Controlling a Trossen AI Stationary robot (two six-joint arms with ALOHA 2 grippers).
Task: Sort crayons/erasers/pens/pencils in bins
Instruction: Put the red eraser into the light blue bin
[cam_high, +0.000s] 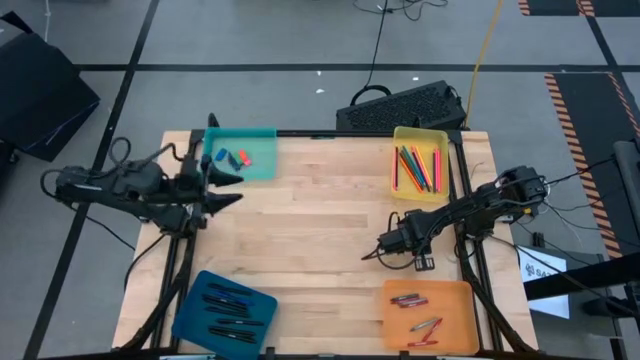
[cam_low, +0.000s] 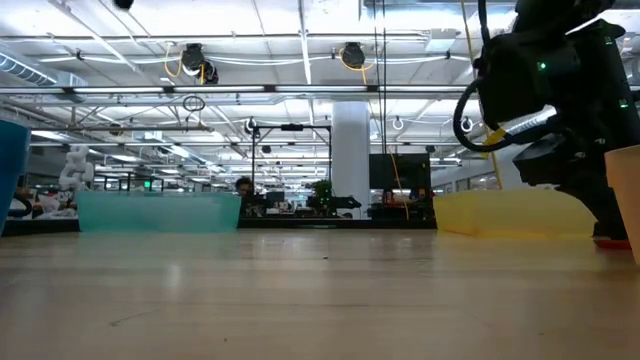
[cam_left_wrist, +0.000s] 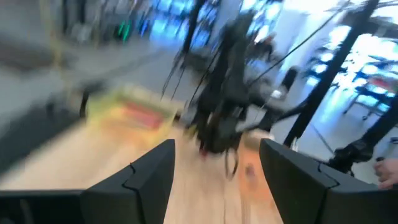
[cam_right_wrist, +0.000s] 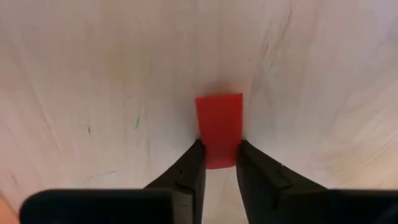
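The right gripper (cam_right_wrist: 219, 163) pinches a red eraser (cam_right_wrist: 219, 127) against the table (cam_high: 300, 230), between the yellow bin (cam_high: 420, 135) and the orange bin (cam_high: 430, 295). The block looks light, stiff and slightly grippy; its flat side faces suit a hold. The left gripper (cam_high: 228, 188) moves with fingers spread beside the teal bin (cam_high: 262, 165), where other erasers lie.
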